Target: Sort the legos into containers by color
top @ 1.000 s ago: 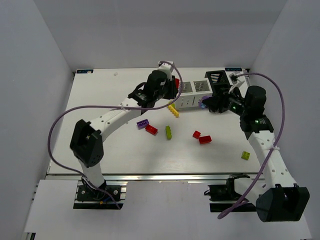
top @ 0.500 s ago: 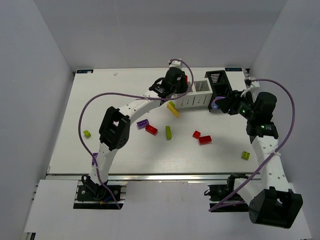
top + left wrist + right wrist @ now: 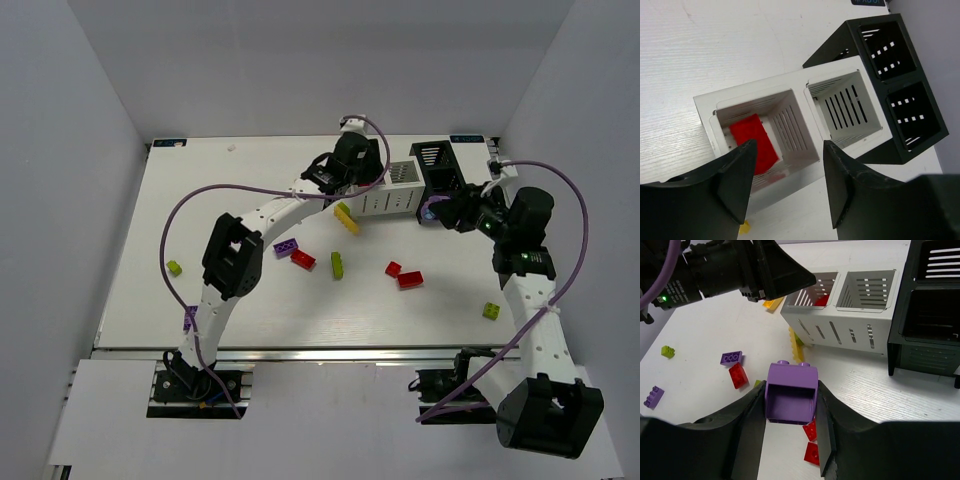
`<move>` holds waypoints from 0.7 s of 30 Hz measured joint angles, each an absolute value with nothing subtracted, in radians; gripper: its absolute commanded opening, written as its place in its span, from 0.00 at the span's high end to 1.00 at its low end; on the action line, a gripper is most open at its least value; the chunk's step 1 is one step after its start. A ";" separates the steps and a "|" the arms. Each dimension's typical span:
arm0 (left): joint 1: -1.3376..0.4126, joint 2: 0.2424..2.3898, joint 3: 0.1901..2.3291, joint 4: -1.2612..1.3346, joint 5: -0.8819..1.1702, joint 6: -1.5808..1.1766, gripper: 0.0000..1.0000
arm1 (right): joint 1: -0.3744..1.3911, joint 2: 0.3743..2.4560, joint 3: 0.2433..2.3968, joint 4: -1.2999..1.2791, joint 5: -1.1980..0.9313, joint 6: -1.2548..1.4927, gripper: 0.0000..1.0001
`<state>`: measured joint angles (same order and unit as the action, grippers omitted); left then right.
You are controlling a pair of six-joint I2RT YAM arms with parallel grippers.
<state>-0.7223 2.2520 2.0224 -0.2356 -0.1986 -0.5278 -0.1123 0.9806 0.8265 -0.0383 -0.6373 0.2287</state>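
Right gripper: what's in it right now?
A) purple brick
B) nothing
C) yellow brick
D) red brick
A: the right wrist view shows the right gripper closed on a purple brick, with the brick's two studs pointing away from the camera.

Red brick (image 3: 757, 140) — half hidden by right pincer; black bin (image 3: 925, 357) cut off at edge.
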 measured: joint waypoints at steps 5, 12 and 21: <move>-0.724 2.251 2.052 -0.237 -0.191 -0.524 0.42 | -0.112 0.981 0.817 -0.018 -0.656 0.212 1.00; -0.721 2.027 1.832 -0.228 -0.138 -0.506 0.92 | -0.073 1.161 0.938 0.022 -0.617 0.105 1.00; -0.693 1.208 1.104 -0.170 -0.192 -0.509 0.22 | 0.116 1.574 1.334 -0.019 -0.307 0.031 1.00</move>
